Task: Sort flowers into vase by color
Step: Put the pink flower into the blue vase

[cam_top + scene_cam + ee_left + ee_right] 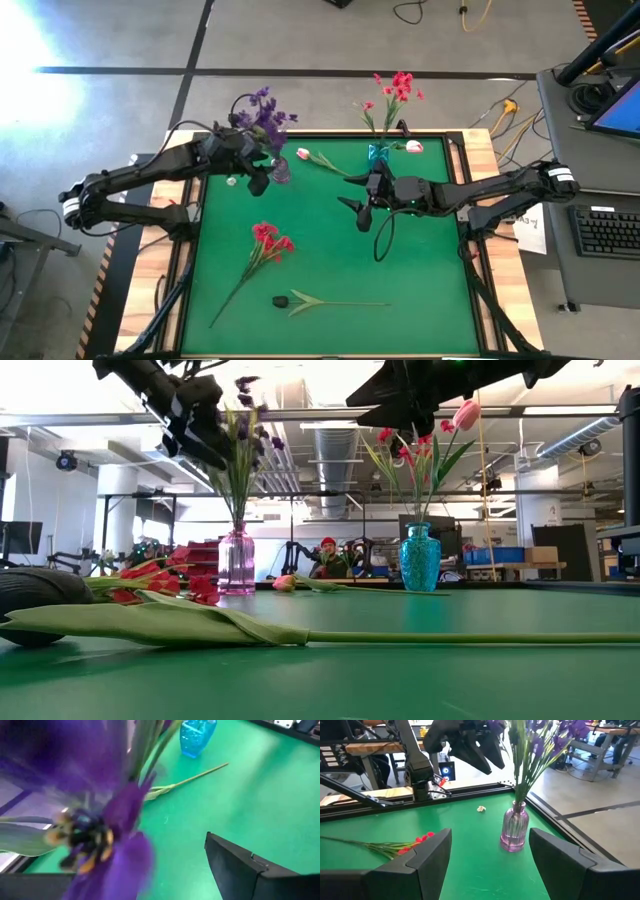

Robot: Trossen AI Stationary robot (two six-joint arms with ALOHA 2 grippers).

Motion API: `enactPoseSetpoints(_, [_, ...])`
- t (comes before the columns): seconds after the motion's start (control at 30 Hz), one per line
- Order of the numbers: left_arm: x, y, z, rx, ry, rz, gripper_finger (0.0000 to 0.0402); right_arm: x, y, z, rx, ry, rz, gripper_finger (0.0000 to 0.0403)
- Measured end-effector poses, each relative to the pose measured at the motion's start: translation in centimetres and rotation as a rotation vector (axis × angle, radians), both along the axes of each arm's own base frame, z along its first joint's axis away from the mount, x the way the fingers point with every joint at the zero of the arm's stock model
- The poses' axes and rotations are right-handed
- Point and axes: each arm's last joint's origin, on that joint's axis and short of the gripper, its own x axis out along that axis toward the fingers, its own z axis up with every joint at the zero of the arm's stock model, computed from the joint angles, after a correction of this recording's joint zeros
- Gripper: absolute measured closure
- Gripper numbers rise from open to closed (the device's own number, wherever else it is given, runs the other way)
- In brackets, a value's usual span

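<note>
Sorting status: partly done.
Done: purple sprays (262,108) in purple vase (281,170); red sprays (396,90) in blue vase (378,153).
Left: red spray (268,243) at 7 o'clock, dark tulip (283,300) at 6, pink tulip (303,154) at 12.
Grippers: left gripper (258,172) beside the purple stems, grip I cannot tell; right gripper (360,200) spread, empty.

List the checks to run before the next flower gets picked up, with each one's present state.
1. Right gripper open and empty: ok, nothing between its fingers in its wrist view.
2. Left gripper clear of the purple flowers in the lilac vase: cannot tell, blooms fill its wrist view.
3. Both vases upright, including the blue vase: ok.
4. Red spray lying free on the mat: ok.
5. Dark tulip lying free near the front edge: ok.
6. Pink tulip lying between the vases, unsorted: ok.
</note>
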Motion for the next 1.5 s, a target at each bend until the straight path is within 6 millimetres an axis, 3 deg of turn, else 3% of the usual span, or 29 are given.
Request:
enactPoseSetpoints(0.4, [-1.0,-1.0,1.1,-0.119,-0.113,-0.059,0.0205,0.0,-0.1,-0.1,0.000,0.011,-0.005,0.0142])
enactPoseSetpoints(0.6, [-2.1,-2.0,1.6,-0.194,-0.152,-0.036,0.0205,-0.1,-0.2,-0.4,-0.001,0.038,-0.009,0.0142])
enactPoseSetpoints(0.83, [-1.8,-3.9,2.0,-0.230,-0.174,-0.108,0.0205,0.1,-1.1,-0.8,0.023,0.059,-0.048,0.0142])
enactPoseSetpoints(1.13, [-1.0,-6.8,1.8,-0.234,-0.148,-0.201,0.0205,1.8,-2.9,-4.1,0.027,0.168,-0.107,0.0142])
enactPoseSetpoints(1.5, [-1.4,-8.9,1.2,-0.262,-0.076,-0.235,0.0205,4.7,-5.4,-7.3,0.035,0.275,-0.173,0.0142])
